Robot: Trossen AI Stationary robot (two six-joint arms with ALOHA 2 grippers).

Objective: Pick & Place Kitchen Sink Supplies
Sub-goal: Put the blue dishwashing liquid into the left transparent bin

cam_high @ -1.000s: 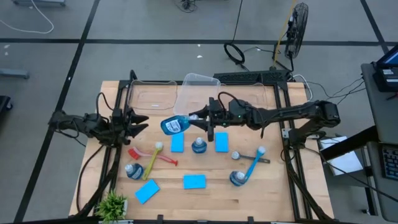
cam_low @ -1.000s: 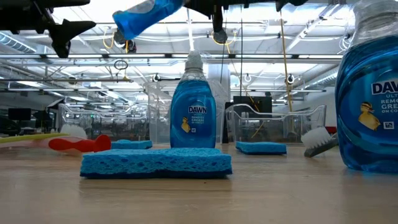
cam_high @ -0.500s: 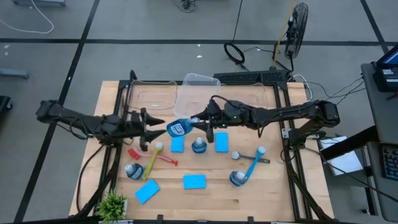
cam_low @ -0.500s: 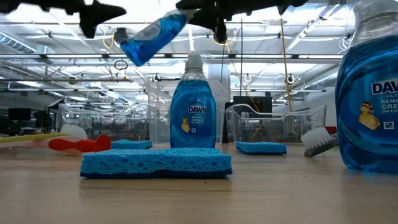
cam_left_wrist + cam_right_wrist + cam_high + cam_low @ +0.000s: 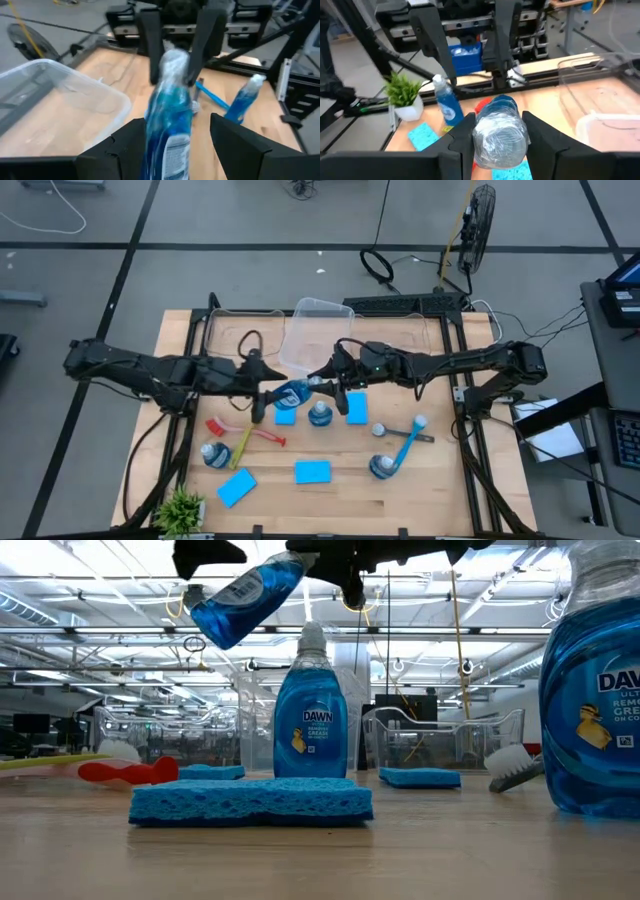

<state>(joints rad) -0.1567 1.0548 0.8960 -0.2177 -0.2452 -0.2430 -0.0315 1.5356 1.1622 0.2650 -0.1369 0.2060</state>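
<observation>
A blue soap bottle (image 5: 291, 392) hangs in the air over the table's middle, also seen in the low view (image 5: 245, 598). My right gripper (image 5: 322, 383) is shut on its pale cap end. My left gripper (image 5: 268, 395) is open; its two fingers (image 5: 132, 142) stand on either side of the bottle's base (image 5: 167, 135) without a visible touch. On the table stand other bottles (image 5: 319, 414) (image 5: 213, 453) (image 5: 381, 466). Flat blue sponges (image 5: 313, 471) (image 5: 356, 408) and red (image 5: 262, 434), yellow-green (image 5: 243, 444) and blue (image 5: 405, 446) brushes lie around them. My right gripper pinches the bottle's cap end (image 5: 500, 131) between its two fingers. The fingers come about level from the table's right side, along the bottle. The bottle is lifted clear and tilted, its base (image 5: 215, 620) lower and pointing at the table's left.
Two clear bins (image 5: 245, 340) (image 5: 320, 328) stand at the table's far side. A small green plant (image 5: 182, 507) sits at the near left corner. A fourth sponge (image 5: 236, 487) lies near the front left. Bare wood (image 5: 470, 500) shows at the near right.
My left gripper has risen and travelled from the table's left toward the right, rolling as it went, until its fingers flank the bottle's base. The bottle, held by my right gripper, has tipped so that its base hangs lower.
</observation>
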